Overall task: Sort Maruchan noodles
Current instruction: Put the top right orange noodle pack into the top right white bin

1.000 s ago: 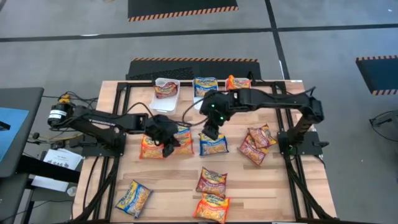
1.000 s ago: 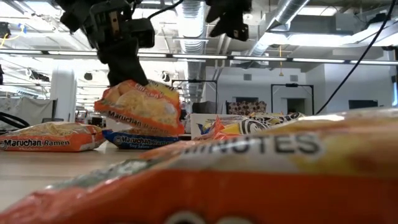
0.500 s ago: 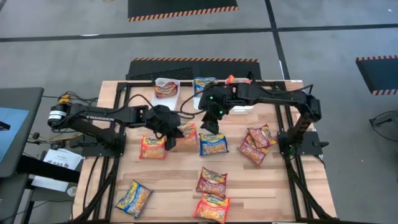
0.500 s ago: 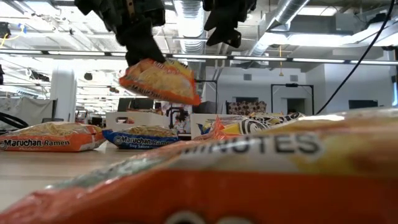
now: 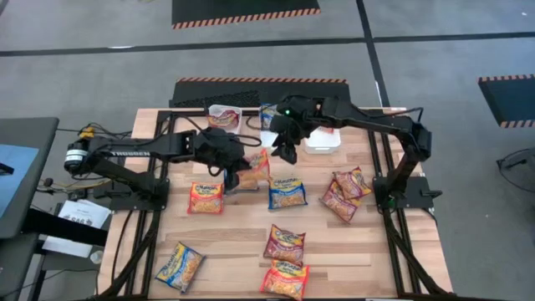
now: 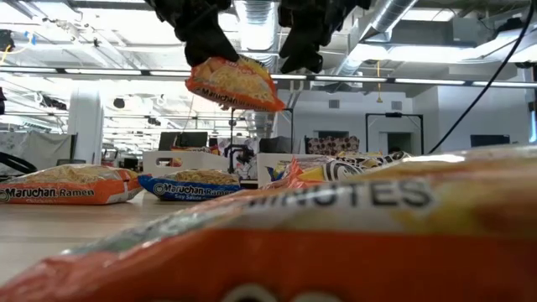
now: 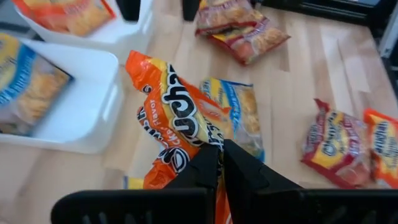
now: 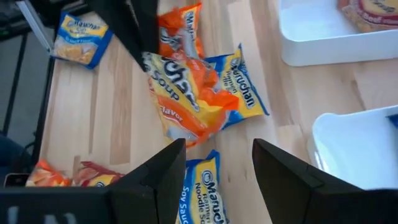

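My left gripper (image 5: 236, 165) is above the table's middle, shut on an orange Maruchan packet (image 5: 256, 165), which also shows in the low view (image 6: 233, 82) and in the left wrist view (image 7: 177, 121). My right gripper (image 5: 288, 149) hovers open just beyond it toward the far edge, touching nothing; in its wrist view (image 8: 214, 168) the orange packet (image 8: 186, 99) shows ahead of the fingers. More packets lie flat on the table: an orange one (image 5: 206, 197), a blue one (image 5: 287, 192) and a dark red one (image 5: 284, 244). My left gripper pinches the orange packet between its two fingers at one end (image 7: 202, 155), coming from above at a slant. The packet is lifted clear of the table and tilts, its free end (image 6: 264, 101) sloping down away from the fingers.
White bins stand along the far edge: one with a dark red packet (image 5: 224, 118), one with a blue packet (image 5: 274, 114), one beside the right arm (image 5: 323, 142). Two packets (image 5: 343, 194) lie toward the right edge; blue (image 5: 180, 266) and orange (image 5: 284, 280) ones lie near the near edge.
My left gripper has risen and moved toward the far edge and a little right, carrying the orange packet from just above the table to well above it. My right gripper has drawn back toward the far edge and the bins, staying open.
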